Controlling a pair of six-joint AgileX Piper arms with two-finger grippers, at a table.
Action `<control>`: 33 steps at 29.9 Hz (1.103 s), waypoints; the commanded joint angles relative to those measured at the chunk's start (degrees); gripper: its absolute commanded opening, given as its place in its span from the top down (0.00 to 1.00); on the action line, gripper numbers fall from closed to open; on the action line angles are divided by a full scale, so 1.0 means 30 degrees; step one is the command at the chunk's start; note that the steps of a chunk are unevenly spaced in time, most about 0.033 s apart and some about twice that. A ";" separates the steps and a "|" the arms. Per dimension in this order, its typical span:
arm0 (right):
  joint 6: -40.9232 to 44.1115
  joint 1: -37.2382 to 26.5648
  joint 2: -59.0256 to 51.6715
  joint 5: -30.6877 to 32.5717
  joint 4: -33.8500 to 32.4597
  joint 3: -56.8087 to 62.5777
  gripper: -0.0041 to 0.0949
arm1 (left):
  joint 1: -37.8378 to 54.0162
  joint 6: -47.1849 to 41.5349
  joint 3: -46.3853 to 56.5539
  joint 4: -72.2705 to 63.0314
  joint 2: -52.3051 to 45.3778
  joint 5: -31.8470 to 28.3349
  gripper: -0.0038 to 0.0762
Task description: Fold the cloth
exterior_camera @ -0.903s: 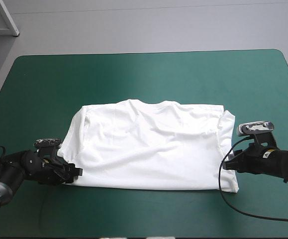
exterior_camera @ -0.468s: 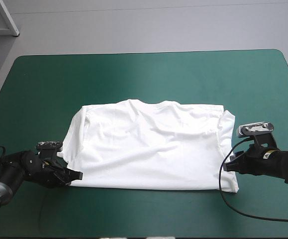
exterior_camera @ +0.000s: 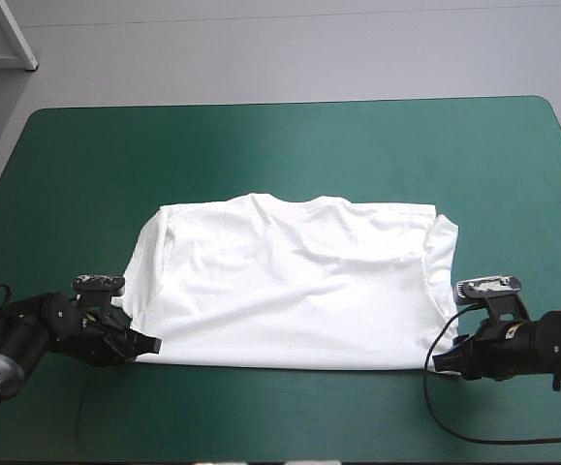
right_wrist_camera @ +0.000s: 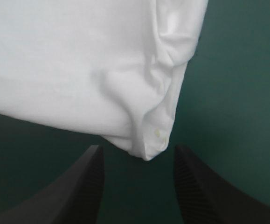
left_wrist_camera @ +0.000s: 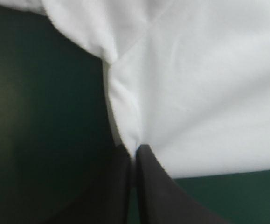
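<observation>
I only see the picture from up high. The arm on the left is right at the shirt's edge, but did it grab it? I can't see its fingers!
Observer: Yes. The left wrist view shows the left gripper shut on the T-shirt, with a fold of the shirt's edge pinched at its tip.
Operator: What about the other arm? Did it grab too?
Observer: Not yet. The right wrist view shows the right gripper open. The shirt's bunched corner sits at the mouth of the gap and touches neither of the fingers.
</observation>
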 commanded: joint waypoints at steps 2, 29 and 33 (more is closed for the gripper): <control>-0.0019 -0.0126 0.0362 -0.0893 0.0273 0.0143 0.49 | -0.0021 0.0298 -0.0390 -0.0279 -0.0355 0.0064 0.93; -0.0038 -0.0126 0.3392 -0.0177 -0.0411 0.0148 0.97 | -0.0021 -0.0122 -0.0390 0.1063 -0.1600 0.1152 0.93; 0.0849 -0.0126 0.0876 0.1086 -0.1974 0.0148 0.97 | -0.0021 -0.1097 -0.0390 0.2520 -0.3145 0.2556 0.93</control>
